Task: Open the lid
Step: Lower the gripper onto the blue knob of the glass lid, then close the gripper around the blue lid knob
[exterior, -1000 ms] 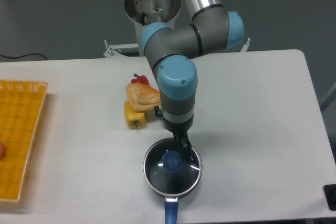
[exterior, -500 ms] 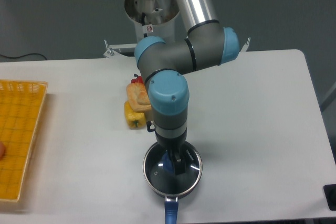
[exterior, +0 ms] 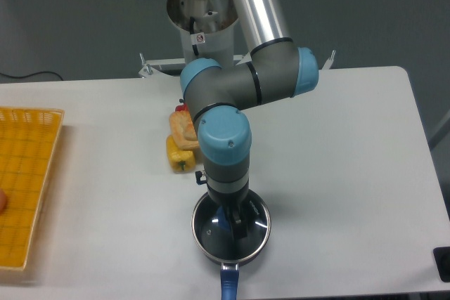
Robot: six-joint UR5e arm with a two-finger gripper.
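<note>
Jaws hang over the lid (exterior: 231, 226), seemingly at its knob; their grip is unclear.

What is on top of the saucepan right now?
The glass lid sits on the saucepan, with the gripper over its center. The wrist hides the knob; whether the fingers grip it is unclear. Nothing visible inside.

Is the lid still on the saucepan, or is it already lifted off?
Still on. The lid lies flat inside the saucepan rim, level all around, with the end effector over its centre.
</note>
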